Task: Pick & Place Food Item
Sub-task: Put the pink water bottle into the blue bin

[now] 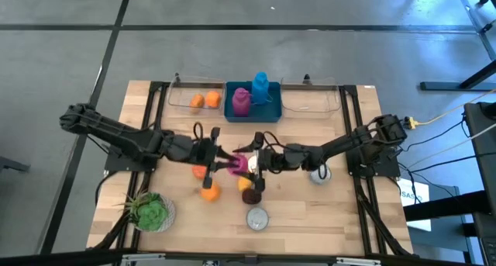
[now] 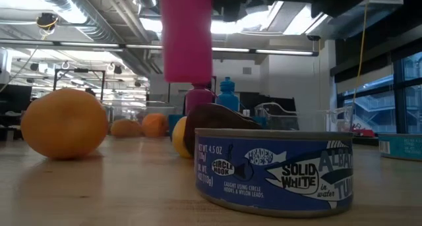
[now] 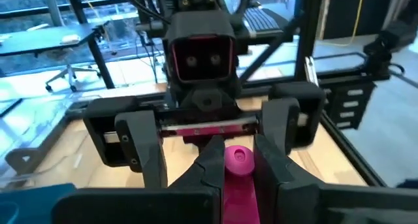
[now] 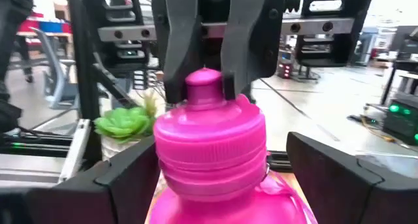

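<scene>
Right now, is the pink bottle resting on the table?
No. In the low view the pink bottle hangs clear above the table, and the left claw grips its spout.

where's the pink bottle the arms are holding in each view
High: pink bottle at table centre, between both tools.
Low: hanging top centre, above the tuna can.
Left wrist: bottom centre, its spout pinched by the left tool.
Right wrist: fills bottom centre.
Shared landmark: the bottle's pink cap.
</scene>
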